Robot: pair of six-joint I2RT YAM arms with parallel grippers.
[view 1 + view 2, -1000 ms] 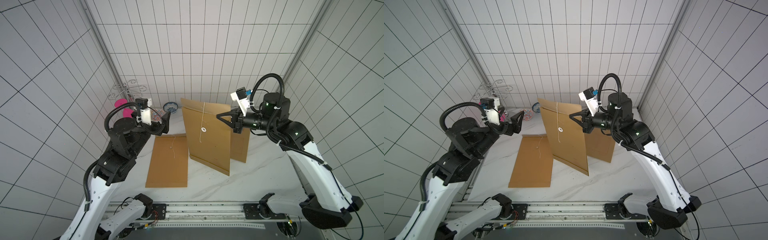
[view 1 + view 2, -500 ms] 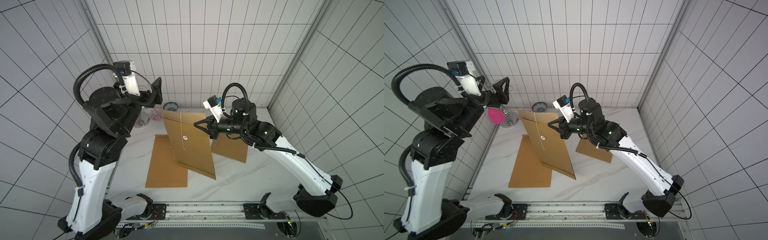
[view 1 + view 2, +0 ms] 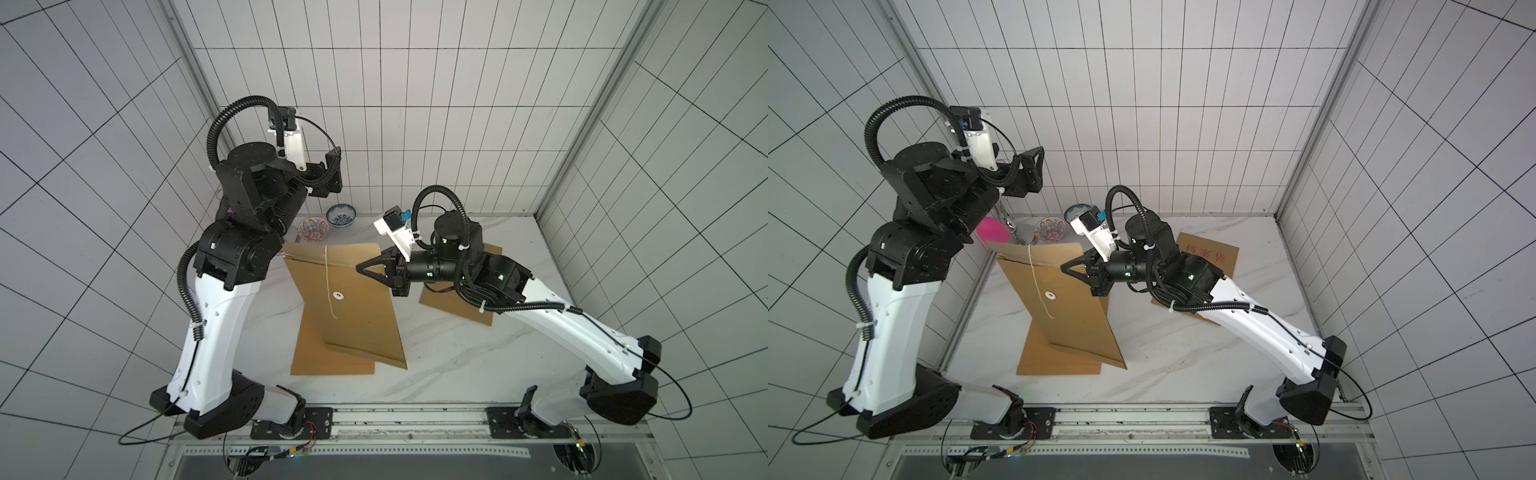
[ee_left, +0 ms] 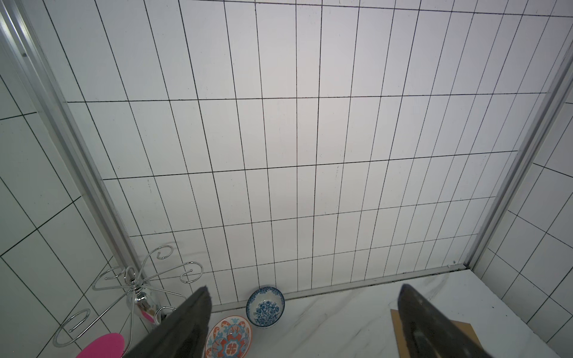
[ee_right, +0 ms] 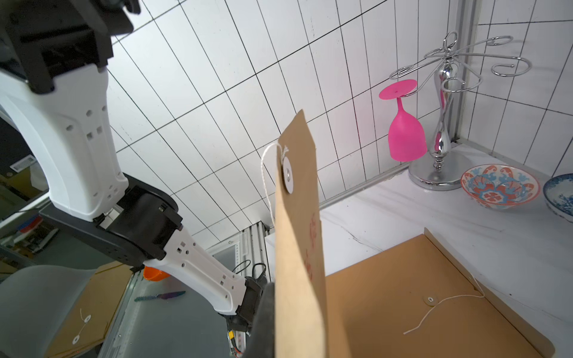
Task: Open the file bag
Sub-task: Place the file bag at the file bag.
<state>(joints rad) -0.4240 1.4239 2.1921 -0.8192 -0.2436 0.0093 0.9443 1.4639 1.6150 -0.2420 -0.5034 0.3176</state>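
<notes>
In both top views the held file bag (image 3: 353, 307) is covering much of the flat file bag (image 3: 332, 368) on the tabletop (image 3: 457, 374), and the right arm (image 3: 582, 340) is hiding most of the far-right file bag (image 3: 1208, 249). In the right wrist view, the bottom edge is cutting off the right end effector's (image 3: 360, 268) fingers (image 5: 263, 316), and the held bag's red print (image 5: 311, 248) is looking unreadable.

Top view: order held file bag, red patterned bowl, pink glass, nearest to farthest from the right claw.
1. held file bag: pinched in the right claw.
2. red patterned bowl: behind the bag.
3. pink glass: far back-left.
</notes>
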